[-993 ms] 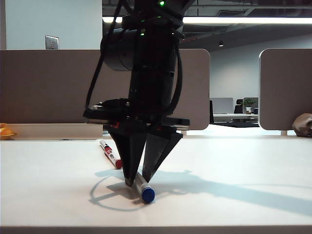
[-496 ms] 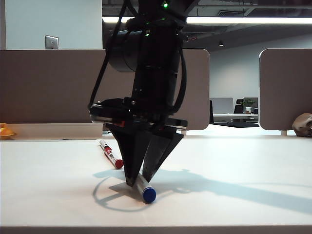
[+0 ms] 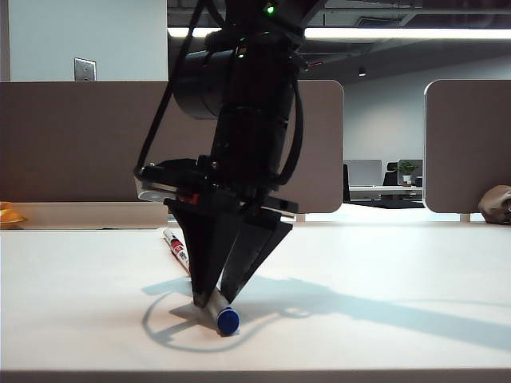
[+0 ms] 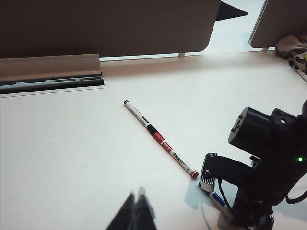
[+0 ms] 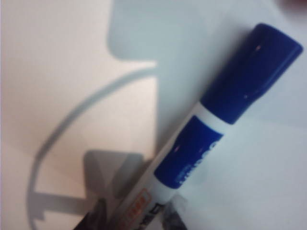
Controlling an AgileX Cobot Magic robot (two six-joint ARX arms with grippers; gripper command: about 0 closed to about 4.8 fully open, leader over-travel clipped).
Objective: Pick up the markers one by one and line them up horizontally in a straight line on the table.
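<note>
My right gripper (image 3: 209,302) points straight down at the table (image 3: 399,319), shut on the white barrel of the blue marker (image 3: 227,320). Its blue cap sticks out toward the table's front edge, at or just above the surface. The right wrist view shows that blue marker (image 5: 225,110) close up, running between the gripper (image 5: 136,218) and its dark fingers (image 5: 96,215). Behind it lies the red marker (image 3: 177,246). In the left wrist view the red marker (image 4: 175,154) has a black tip at its far end. My left gripper (image 4: 136,208) hovers shut and empty, short of it.
Grey-brown partition panels (image 3: 80,144) stand along the back of the table, with a cable slot (image 4: 53,82) at their foot. A brownish object (image 3: 497,204) sits at the far right and a yellow thing (image 3: 8,215) at the left edge.
My right gripper has rolled and shifted slightly left with the blue marker, whose blue end has swung left. The red marker has not moved.
</note>
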